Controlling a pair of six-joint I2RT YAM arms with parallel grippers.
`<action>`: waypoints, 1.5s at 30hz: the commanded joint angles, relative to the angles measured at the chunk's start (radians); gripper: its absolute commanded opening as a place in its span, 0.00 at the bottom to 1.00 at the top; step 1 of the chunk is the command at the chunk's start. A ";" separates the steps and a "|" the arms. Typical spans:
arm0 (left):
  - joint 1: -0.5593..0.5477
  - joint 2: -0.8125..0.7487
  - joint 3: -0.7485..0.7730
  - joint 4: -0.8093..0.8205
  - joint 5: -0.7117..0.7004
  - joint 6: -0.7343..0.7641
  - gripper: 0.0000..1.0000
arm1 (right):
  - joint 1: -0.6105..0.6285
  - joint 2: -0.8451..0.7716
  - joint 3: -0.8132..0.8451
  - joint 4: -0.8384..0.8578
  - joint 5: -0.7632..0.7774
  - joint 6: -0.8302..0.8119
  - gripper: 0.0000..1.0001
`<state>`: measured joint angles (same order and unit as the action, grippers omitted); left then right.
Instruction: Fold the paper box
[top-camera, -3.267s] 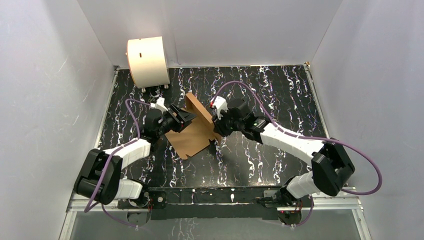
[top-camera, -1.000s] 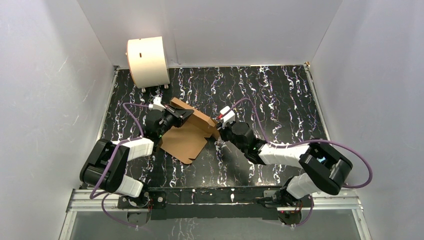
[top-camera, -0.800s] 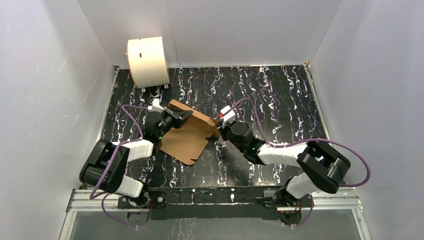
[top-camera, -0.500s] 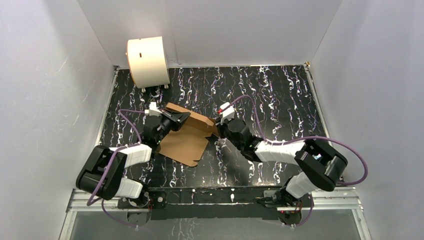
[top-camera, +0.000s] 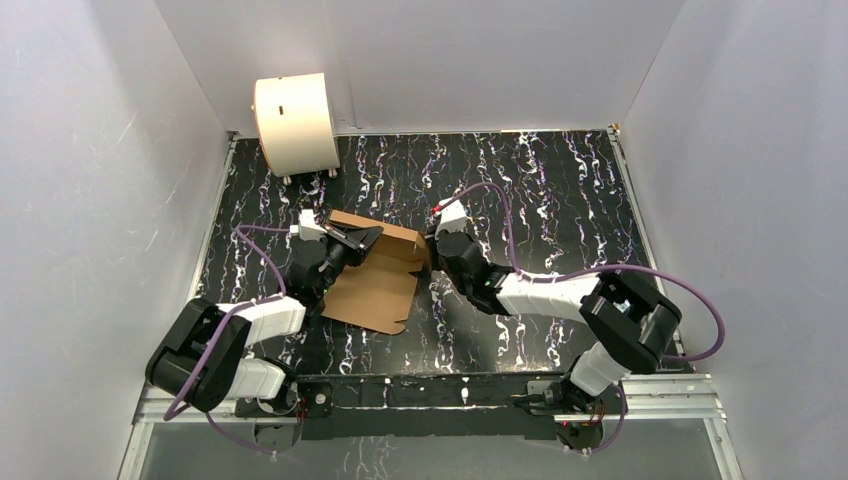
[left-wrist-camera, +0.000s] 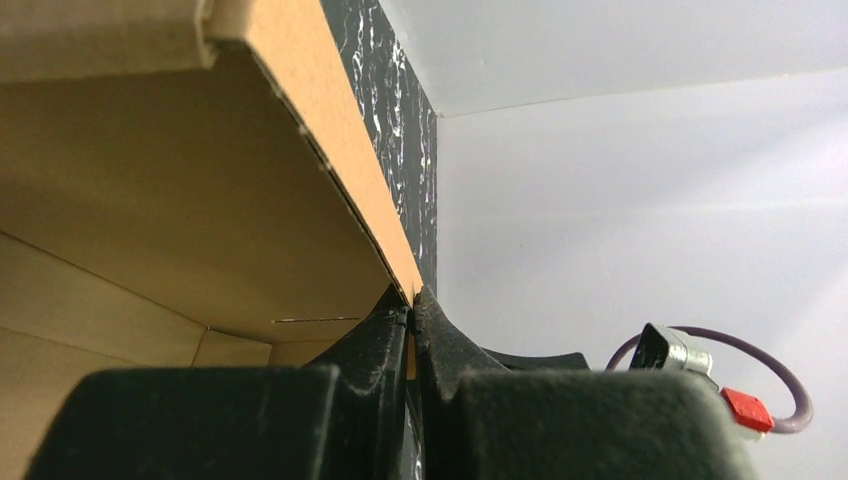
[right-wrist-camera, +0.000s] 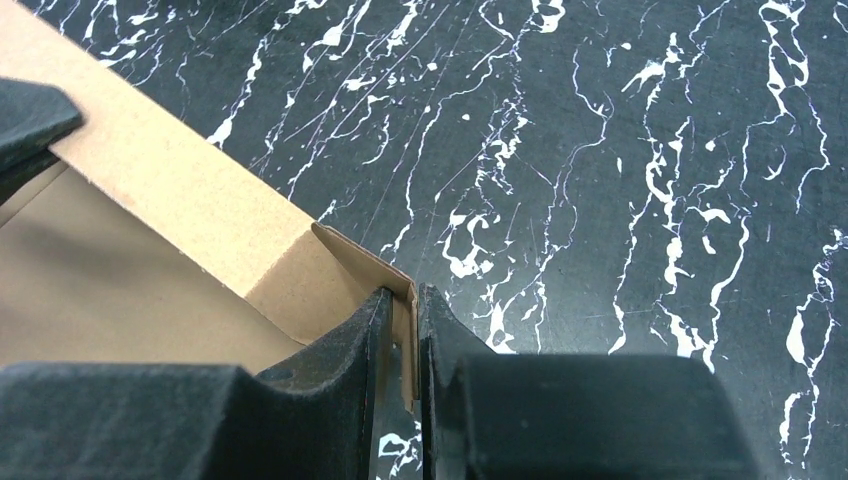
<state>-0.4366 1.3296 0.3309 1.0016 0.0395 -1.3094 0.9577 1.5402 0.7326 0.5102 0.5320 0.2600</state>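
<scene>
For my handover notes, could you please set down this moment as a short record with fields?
surface: black marbled table
paper box: lying open, its far wall folded up
left gripper: jaws shut on the raised wall near its middle
right gripper: jaws slightly open around the tab at the wall's right corner
other item: cream drum at the far-left corner, apart from the box

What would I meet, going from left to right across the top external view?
The cream drum, paper box, right gripper. The left gripper overlaps the box from the left.
</scene>
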 joint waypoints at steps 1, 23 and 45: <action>-0.045 -0.033 -0.027 0.032 0.004 0.021 0.00 | 0.003 0.021 0.098 0.010 0.047 0.074 0.23; -0.077 -0.065 -0.054 0.008 -0.113 0.057 0.00 | 0.001 0.092 0.372 -0.338 -0.088 0.135 0.18; -0.077 -0.040 -0.070 -0.035 -0.122 0.063 0.00 | -0.037 0.157 -0.016 0.361 -0.262 -0.094 0.21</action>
<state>-0.4950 1.2873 0.2756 1.0340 -0.1238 -1.2900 0.9150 1.6764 0.7097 0.7403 0.3561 0.1719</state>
